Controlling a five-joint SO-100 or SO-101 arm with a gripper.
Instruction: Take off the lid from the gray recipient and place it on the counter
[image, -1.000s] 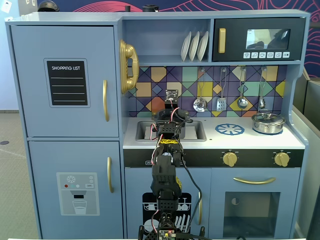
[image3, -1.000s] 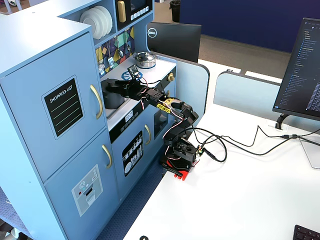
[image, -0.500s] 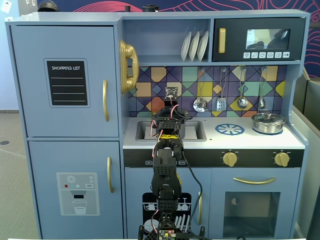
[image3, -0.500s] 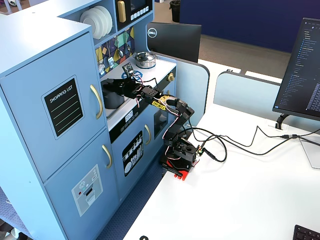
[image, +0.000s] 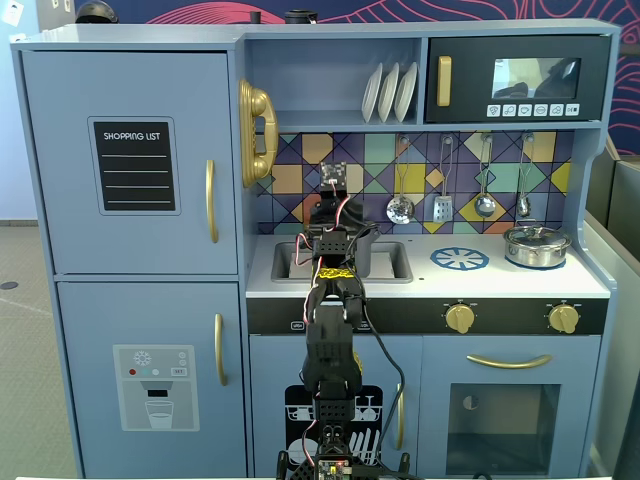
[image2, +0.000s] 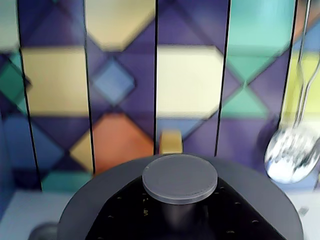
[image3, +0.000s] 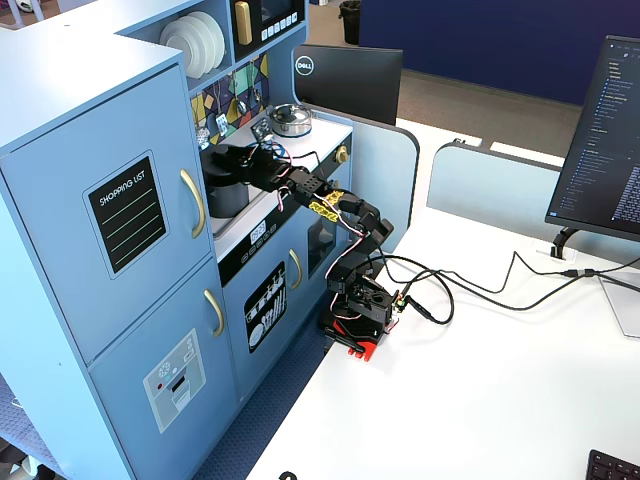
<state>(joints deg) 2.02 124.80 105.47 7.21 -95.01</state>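
**Hand parked right over the pot lid**

While the arm reaches in over the sink area, the hand (image3: 222, 157) sits directly on top of the gray recipient (image3: 227, 197), which stands at the left end of the worktop (image: 500, 280). In the wrist view the lid (image2: 250, 200) fills the bottom of the picture, with its flat round knob (image2: 180, 178) dead centre just below the camera and dark hand parts down either side of it. Honestly can't tell whether the fingers are clamped on the knob or just sitting loose around it, the tips aren't visible in any shot. The lid looks like it's on the pot. A shiny silver pot (image: 537, 245) sits well off to the hand's right in the front fixed view, and a slotted spoon (image2: 292, 155) hangs on the tiled wall just beyond.
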